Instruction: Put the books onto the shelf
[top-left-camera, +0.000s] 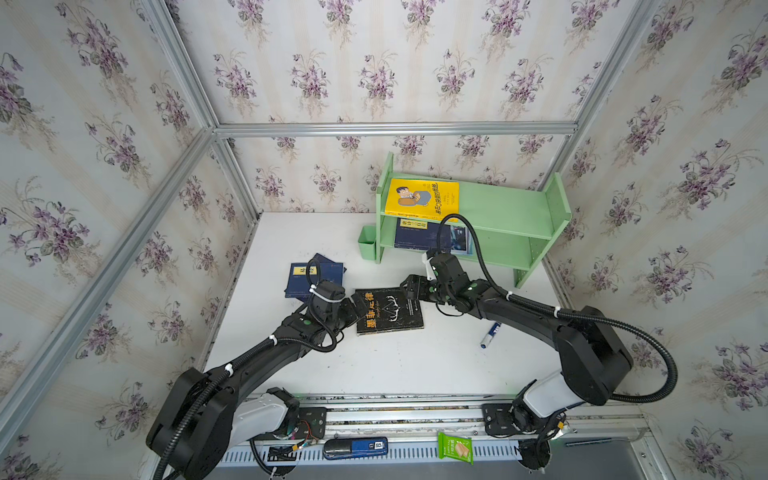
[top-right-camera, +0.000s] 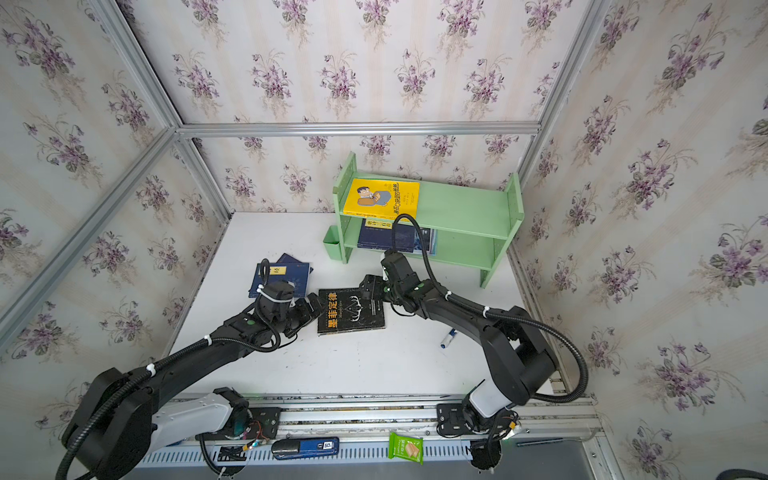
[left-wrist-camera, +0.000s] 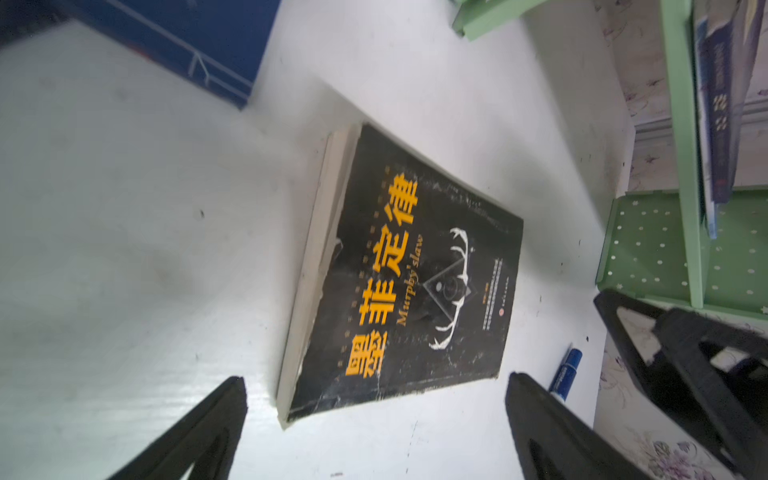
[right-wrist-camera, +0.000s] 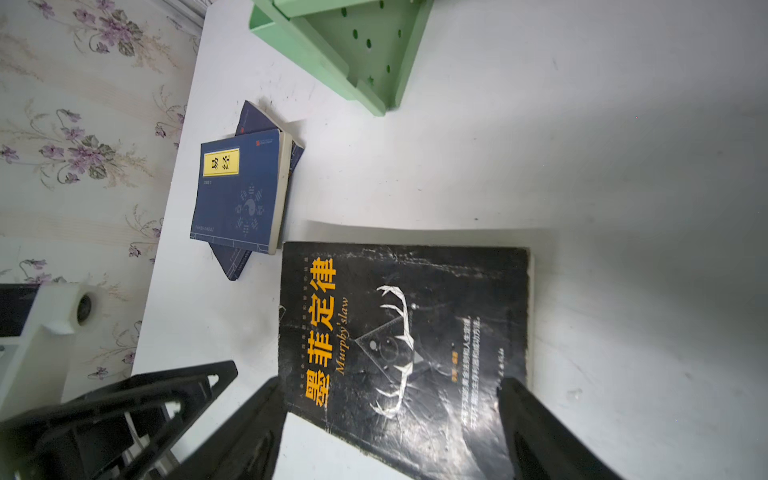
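Both gaped wide, empty — left claw and right claw flanked the black book, flat between them, likely awaiting pickup.

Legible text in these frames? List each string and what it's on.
"墨菲定律": black book, gold on the cover.
"Murphy'slaw": same cover.
"易经": loose navy book, yellow label.
"50": blue device at the front.
Too blurred: yellow book, shelved navy book, marker pen, green packet.
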